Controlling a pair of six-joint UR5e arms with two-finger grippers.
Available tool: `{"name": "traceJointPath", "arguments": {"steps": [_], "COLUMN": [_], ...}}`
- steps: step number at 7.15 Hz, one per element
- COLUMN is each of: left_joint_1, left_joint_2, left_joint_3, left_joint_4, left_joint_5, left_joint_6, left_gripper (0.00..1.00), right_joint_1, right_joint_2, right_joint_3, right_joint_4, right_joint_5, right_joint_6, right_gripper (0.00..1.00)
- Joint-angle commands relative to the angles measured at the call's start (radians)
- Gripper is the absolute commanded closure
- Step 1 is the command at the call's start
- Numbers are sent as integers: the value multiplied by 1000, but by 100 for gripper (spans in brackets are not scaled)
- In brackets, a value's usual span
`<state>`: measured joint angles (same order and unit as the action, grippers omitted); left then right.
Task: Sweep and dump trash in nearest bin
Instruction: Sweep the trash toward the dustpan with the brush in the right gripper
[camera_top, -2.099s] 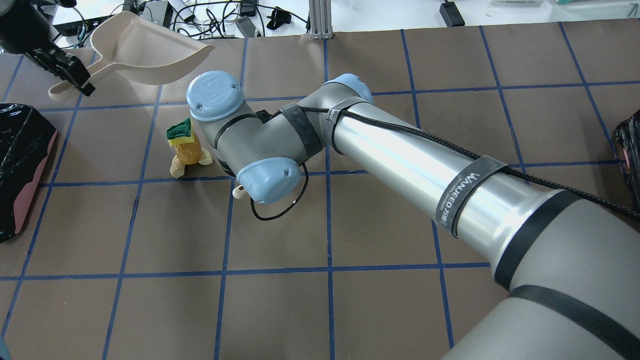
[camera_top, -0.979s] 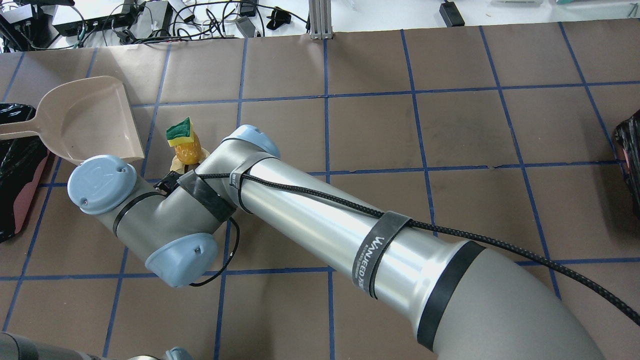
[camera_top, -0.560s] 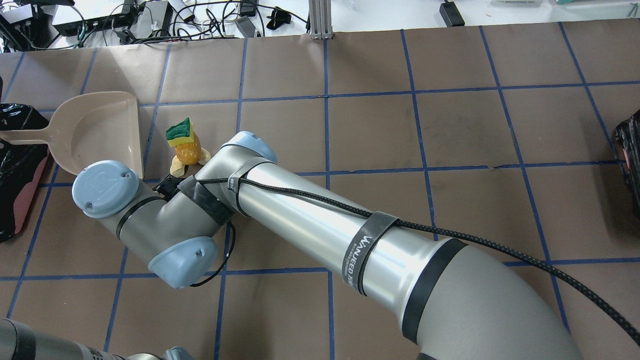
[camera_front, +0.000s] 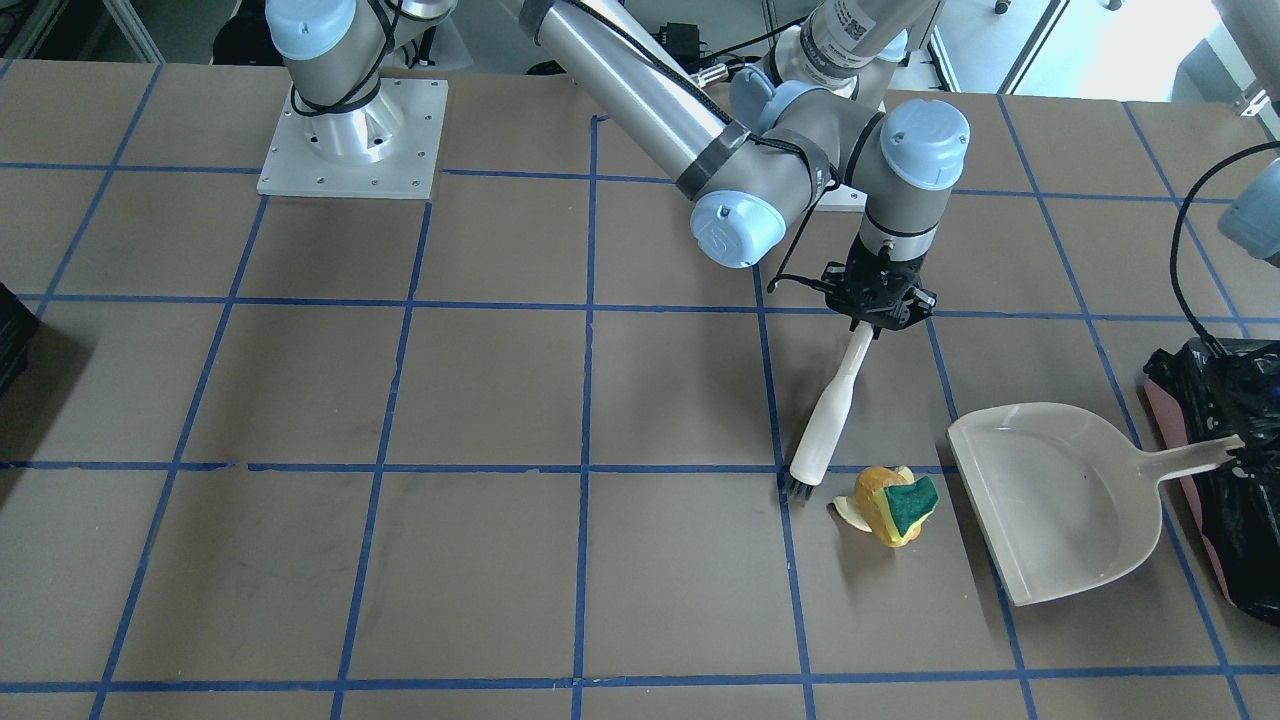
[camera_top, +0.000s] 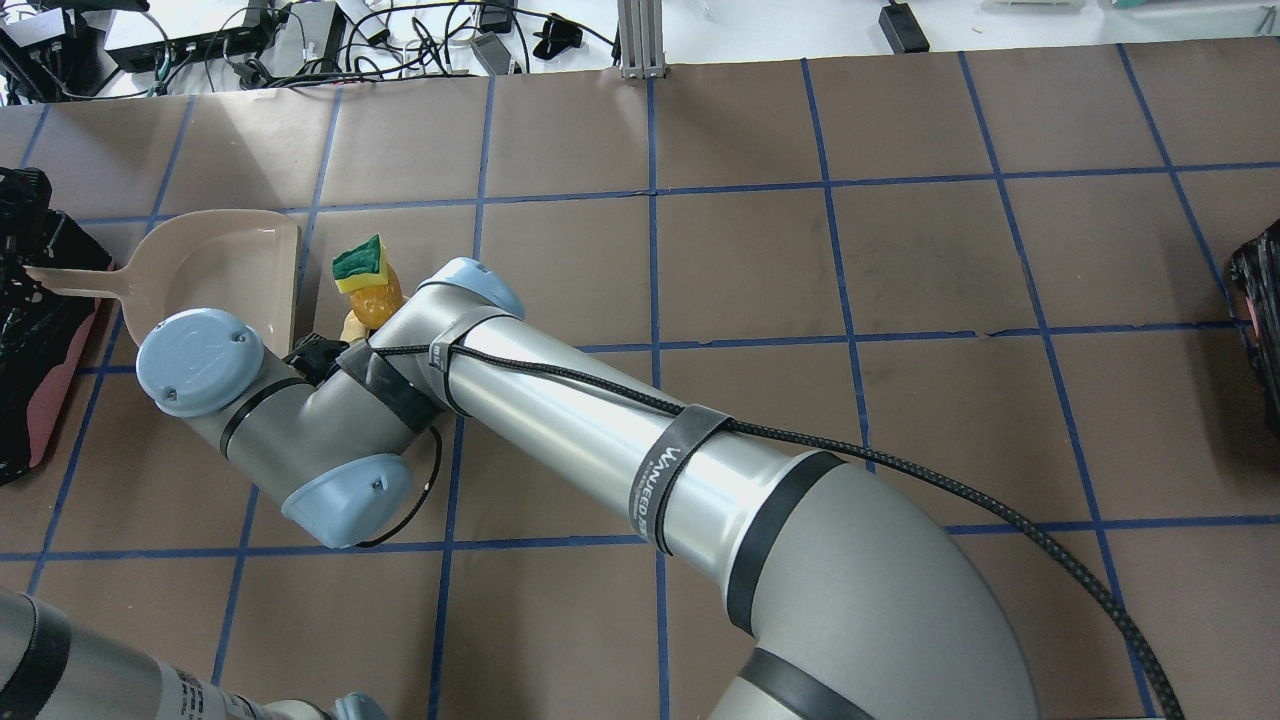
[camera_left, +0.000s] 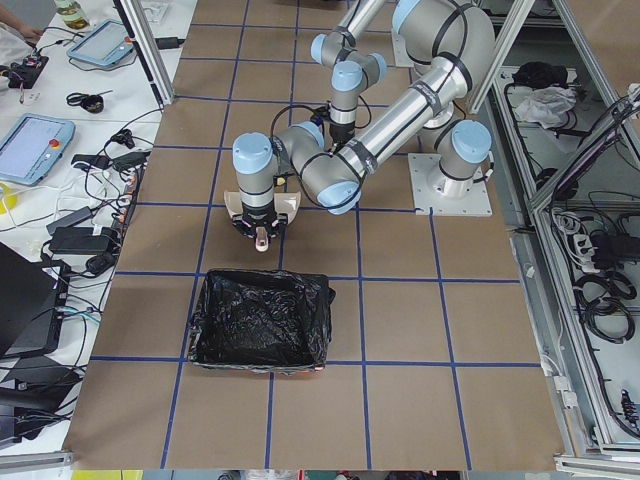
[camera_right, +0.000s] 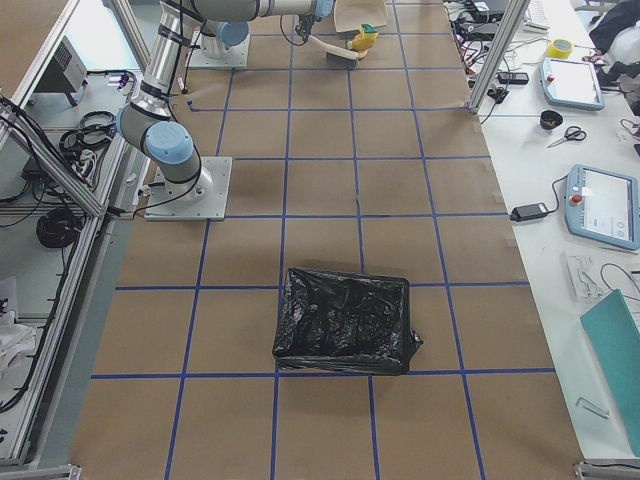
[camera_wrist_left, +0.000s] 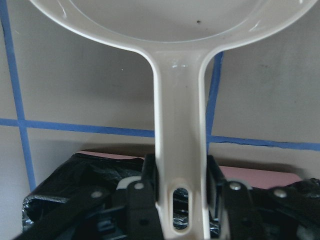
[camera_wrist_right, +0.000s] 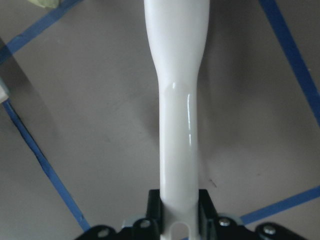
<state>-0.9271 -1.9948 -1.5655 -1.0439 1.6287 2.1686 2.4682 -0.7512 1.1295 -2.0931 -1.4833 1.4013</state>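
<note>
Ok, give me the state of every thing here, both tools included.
trash: unswept, in one pile.
brush: tilted, bristles down beside trash.
dustpan: empty, mouth toward trash.
bin: open, black-lined.
left tool: shut on dustpan handle.
right tool: shut on brush handle.

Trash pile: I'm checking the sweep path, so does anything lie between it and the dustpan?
Nothing visible. Only bare table separates the trash from the open edge of the dustpan; the brush sits opposite.
</note>
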Motion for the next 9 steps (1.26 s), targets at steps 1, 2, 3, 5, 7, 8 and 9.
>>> {"name": "traceJointPath", "arguments": {"steps": [1,2,3,5,7,8,9], "left_joint_1": [-45,-53,-55,-56,-84,-110,-113], "left_joint_2": [-42,-62,-81,-108,-119,-119,-122], "left_joint_3": [1,2,18,22,21,22,21], "left_joint_4": [41,62,59,48,50,56,57], "left_joint_5": [-1,-3,2,26,68,91,91], "left_joint_6": [11,-1,-3,-52,-64,-64,-66], "left_gripper": [100,100,100,100,100,100,100], "right_joint_1": [0,-2,-2,-6,-14,-18,-18], "right_joint_2": [32,36,36,36,21,13,13], "right_joint_3": [-34,-34,-36,-39,-33,-33,-33], "right_joint_4": [4,4,4,1,19,45,54], "right_joint_5": [27,35,35,37,32,32,35], "right_joint_6": [-33,-36,-36,-47,-97,-78,-35], "right_gripper": [100,100,100,100,100,100,100]}}
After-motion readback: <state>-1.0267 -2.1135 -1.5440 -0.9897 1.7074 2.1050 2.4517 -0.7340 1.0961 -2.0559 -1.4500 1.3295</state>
